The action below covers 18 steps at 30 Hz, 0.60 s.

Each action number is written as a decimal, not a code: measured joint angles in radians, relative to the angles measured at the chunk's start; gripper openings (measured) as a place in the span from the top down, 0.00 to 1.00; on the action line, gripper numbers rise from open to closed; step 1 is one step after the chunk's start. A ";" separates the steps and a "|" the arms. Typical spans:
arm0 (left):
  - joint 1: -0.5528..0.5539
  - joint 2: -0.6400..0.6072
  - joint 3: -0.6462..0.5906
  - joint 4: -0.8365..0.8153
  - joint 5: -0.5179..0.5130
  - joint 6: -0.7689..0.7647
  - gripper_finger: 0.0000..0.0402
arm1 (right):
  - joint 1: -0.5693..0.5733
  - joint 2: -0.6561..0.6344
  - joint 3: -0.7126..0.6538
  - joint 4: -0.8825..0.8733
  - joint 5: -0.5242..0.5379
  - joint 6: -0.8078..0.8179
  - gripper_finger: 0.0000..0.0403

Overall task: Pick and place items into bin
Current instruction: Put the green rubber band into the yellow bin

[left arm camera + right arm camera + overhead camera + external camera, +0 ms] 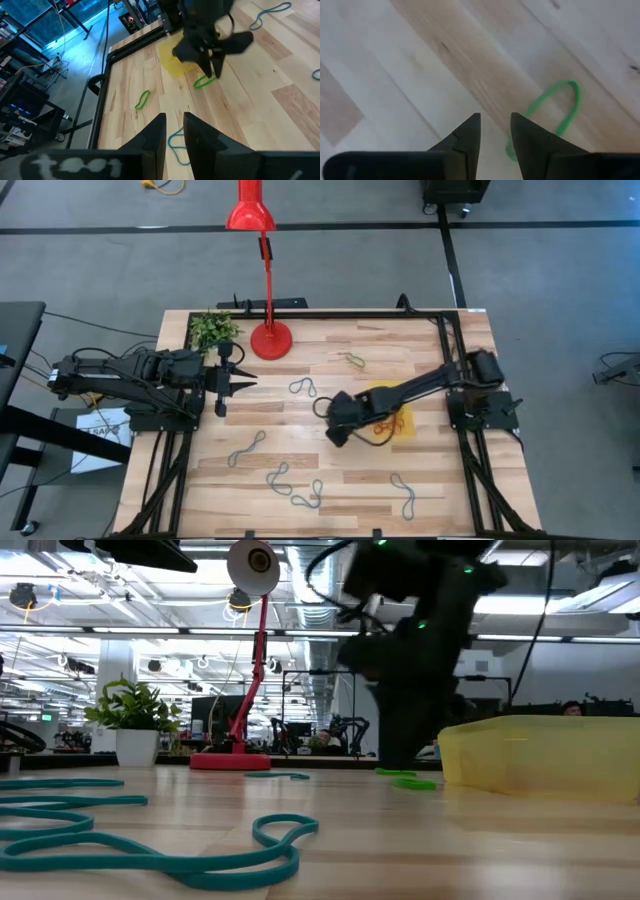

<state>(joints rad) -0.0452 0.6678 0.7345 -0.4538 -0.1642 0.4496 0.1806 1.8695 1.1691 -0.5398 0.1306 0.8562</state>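
Note:
A green loop lies flat on the wood just beside my right gripper, which points steeply down, open, with nothing between its fingers. In the left wrist view the same loop lies under that gripper's tips. The yellow bin stands right of the gripper and holds orange and red loops. Other loops lie loose: a green one, a blue one, and several near the front. My left gripper waits open above the table's left side.
A red lamp stands on its round base at the far edge, with a potted plant left of it. A black frame rail runs along the far and right edges. A blue loop lies on the wood between the two grippers.

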 joint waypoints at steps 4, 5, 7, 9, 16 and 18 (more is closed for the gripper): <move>0.000 0.000 0.000 0.000 0.000 0.000 0.86 | -0.013 0.104 0.135 -0.171 0.001 0.007 0.75; 0.000 0.000 0.000 0.000 0.000 0.000 0.86 | -0.017 0.128 0.174 -0.233 0.001 0.008 0.75; 0.000 0.000 0.000 0.000 0.000 0.000 0.86 | -0.025 0.174 0.259 -0.346 0.005 0.028 0.75; 0.000 0.000 0.000 0.000 0.000 0.000 0.86 | -0.032 0.218 0.335 -0.459 0.007 0.033 0.75; 0.000 0.000 0.000 -0.004 0.000 0.001 0.86 | -0.046 0.342 0.465 -0.532 -0.068 -0.006 0.75; 0.000 0.000 0.000 -0.004 0.000 0.000 0.86 | -0.052 0.362 0.473 -0.546 -0.097 -0.010 0.75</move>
<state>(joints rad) -0.0452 0.6678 0.7345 -0.4577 -0.1642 0.4500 0.1289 2.2315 1.6417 -1.0862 0.0334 0.8463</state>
